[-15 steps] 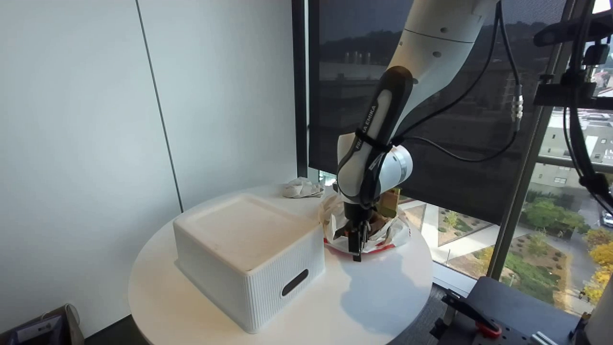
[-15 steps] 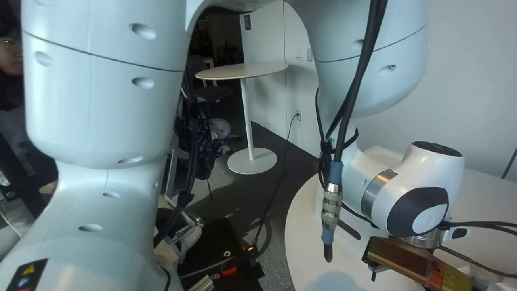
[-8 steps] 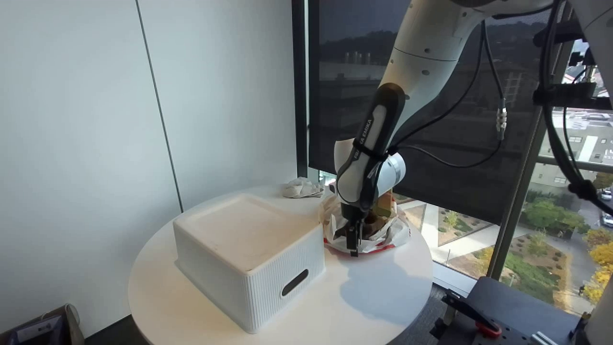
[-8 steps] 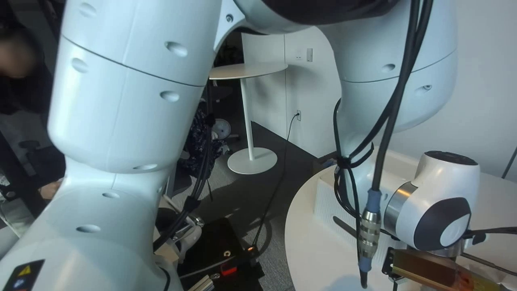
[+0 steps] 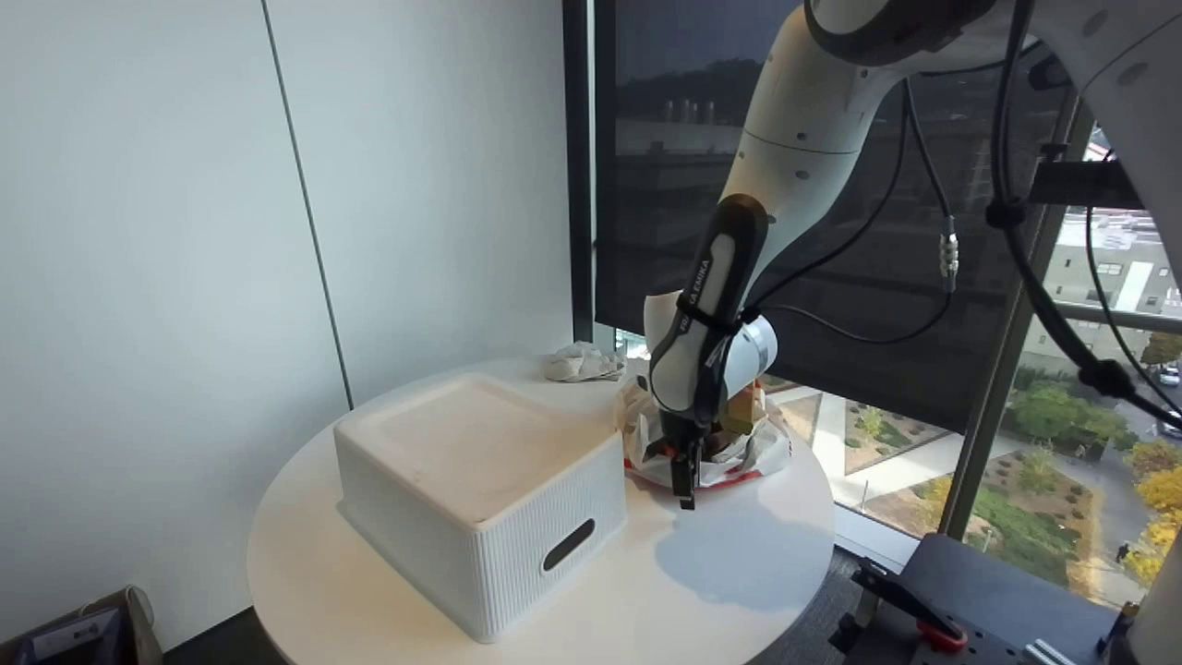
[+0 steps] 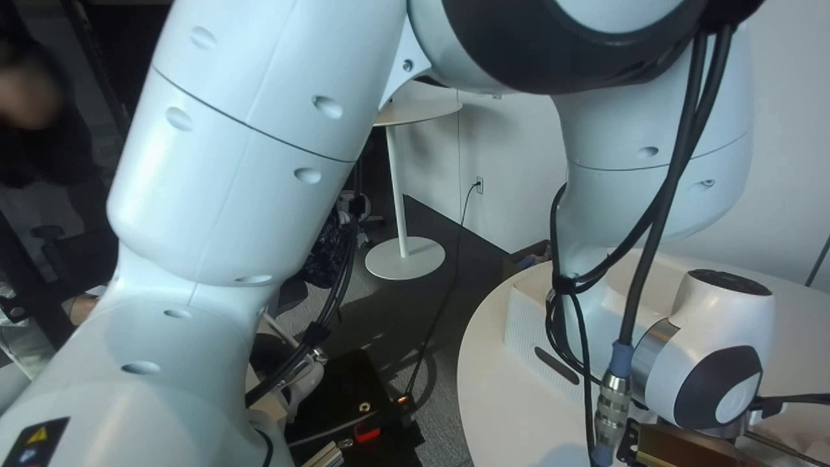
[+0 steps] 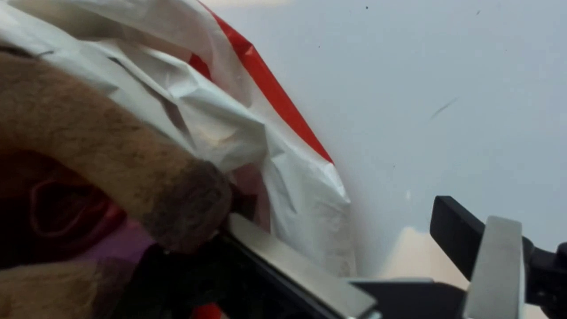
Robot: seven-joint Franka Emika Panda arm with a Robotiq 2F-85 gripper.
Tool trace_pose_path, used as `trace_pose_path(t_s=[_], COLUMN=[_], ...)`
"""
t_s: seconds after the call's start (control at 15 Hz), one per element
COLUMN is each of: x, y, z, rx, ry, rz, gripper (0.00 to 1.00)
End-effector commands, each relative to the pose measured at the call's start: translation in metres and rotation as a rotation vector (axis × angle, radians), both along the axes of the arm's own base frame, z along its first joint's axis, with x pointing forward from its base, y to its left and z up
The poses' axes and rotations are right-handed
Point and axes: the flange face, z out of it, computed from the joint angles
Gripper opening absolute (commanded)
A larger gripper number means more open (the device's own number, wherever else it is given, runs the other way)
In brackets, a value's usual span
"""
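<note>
Brown piece (image 7: 110, 128): long, with a dark rounded end, lying among the folds of the white plastic bag (image 7: 305, 217) on the round bench (image 5: 609, 619); that dark end is right beside the end effector (image 7: 370, 217) in the wrist view.
End effector's stance: pointing down at the bag's border, fingers spread wide, nothing gripped.
Two pads: one pad (image 7: 301, 268) overlaps the bag next to the dark end; the other pad (image 7: 494, 270) stands out past the bag's border, above the bench. Whether the first touches the piece or hangs over it I can't say; it is dark just there.
Closing: from this pose it would probably pinch loose plastic, as the bag's border crosses between the pads. For a clean hold on the piece, I judge both pads should straddle the dark end, lowered slowly.
Bag folds: creased and thin, likely to snag; best left outside the pads.
Red strip (image 7: 272, 91): runs along the bag's border, a handy guide to where plastic stops and bench starts.
Lower brown patch (image 7: 44, 288): in the wrist view's bottom left corner, with dark red folds (image 7: 110, 215) between it and the brown piece.
Ribbed white box (image 5: 471, 471): just beside the bag, seen in both exterior views; any sideways shift calls for care at its corner.
Crumpled white wad (image 5: 584, 362): toward the bench's far rim, behind the box in an exterior view.
</note>
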Motion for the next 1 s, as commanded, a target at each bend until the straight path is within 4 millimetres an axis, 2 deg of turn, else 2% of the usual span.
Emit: trace_pose_path(t_s=[0.0,0.07,0.13,0.33,0.67,0.87,0.93], x=[0.009,0.009,0.008,0.005,0.004,0.004,0.004], y=[-0.009,-0.010,-0.011,-0.014,-0.015,-0.019,-0.021], z=[-0.009,-0.011,-0.012,-0.014,-0.012,-0.011,-0.010], rx=[-0.011,-0.015,-0.011,0.003,0.032,0.043,0.055], ry=[-0.009,-0.004,0.007,0.017,0.035,0.053,0.071], rz=[0.032,0.030,0.021,-0.029,-0.094,-0.161,-0.195], gripper=[0.75,0.74,0.68,0.42,0.07,0.00,0.00])
